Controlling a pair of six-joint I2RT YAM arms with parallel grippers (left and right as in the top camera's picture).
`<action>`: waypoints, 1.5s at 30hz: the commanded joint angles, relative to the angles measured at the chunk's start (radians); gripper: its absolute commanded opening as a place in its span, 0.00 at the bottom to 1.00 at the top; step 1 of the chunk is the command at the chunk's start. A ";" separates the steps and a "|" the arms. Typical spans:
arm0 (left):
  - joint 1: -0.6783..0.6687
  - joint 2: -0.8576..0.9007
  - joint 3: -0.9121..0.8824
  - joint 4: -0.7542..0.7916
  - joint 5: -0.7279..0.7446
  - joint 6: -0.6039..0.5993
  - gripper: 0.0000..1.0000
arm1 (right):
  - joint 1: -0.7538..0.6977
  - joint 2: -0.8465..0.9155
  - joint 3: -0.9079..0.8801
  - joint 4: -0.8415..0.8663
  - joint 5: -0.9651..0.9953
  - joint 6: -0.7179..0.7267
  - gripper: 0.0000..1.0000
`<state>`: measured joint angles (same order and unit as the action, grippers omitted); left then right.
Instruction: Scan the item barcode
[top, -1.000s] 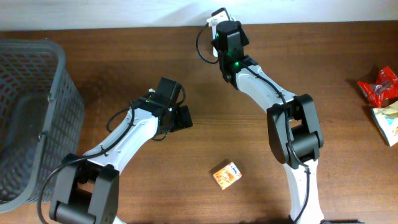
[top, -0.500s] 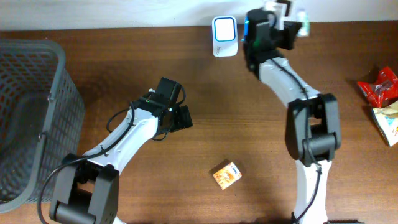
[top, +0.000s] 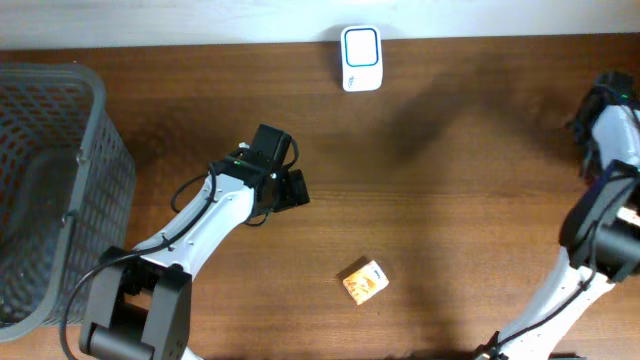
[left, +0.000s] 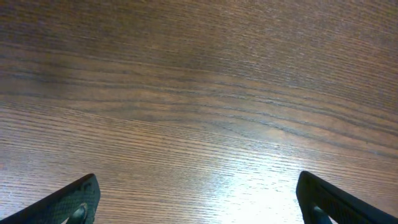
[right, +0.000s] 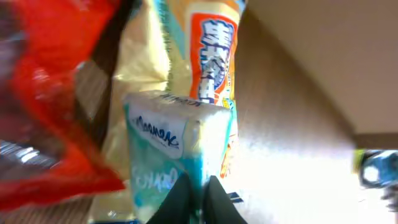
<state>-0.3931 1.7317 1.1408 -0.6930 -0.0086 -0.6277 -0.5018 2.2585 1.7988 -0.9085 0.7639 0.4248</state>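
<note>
The item is a teal-and-white pack (right: 163, 155). My right gripper (right: 199, 177) is shut on its thin edge, with the fingers almost together. The pack hangs right by a red packet (right: 43, 112) and a yellow packet with an orange label (right: 211, 56). In the overhead view the right arm (top: 608, 120) shows, at the far right table edge, and the pack is hidden there. The white barcode scanner (top: 360, 45) stands at the back centre. My left gripper (top: 290, 188) rests mid-table; its fingers (left: 74, 202) stand wide open over bare wood.
A small orange box (top: 365, 281) lies on the table toward the front. A grey mesh basket (top: 60, 130) fills the left side. The table's back edge runs just behind the scanner.
My right arm has swung from the scanner at the back centre to the far right edge, carrying the pack with it. The left arm has not moved.
</note>
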 joint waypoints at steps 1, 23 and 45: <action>-0.001 -0.010 0.002 -0.001 -0.007 0.015 0.99 | -0.069 -0.054 0.029 -0.049 -0.188 0.032 0.99; -0.023 -0.008 -0.001 -0.018 0.447 0.229 0.99 | 0.473 -0.580 -0.370 -0.284 -1.193 -0.158 0.99; -0.488 0.149 0.066 -0.078 0.225 0.498 0.00 | 0.473 -0.580 -0.370 -0.194 -1.065 -0.159 0.99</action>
<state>-0.8883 1.8725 1.1595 -0.7952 0.2680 -0.1352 -0.0326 1.6917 1.4319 -1.0988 -0.3107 0.2626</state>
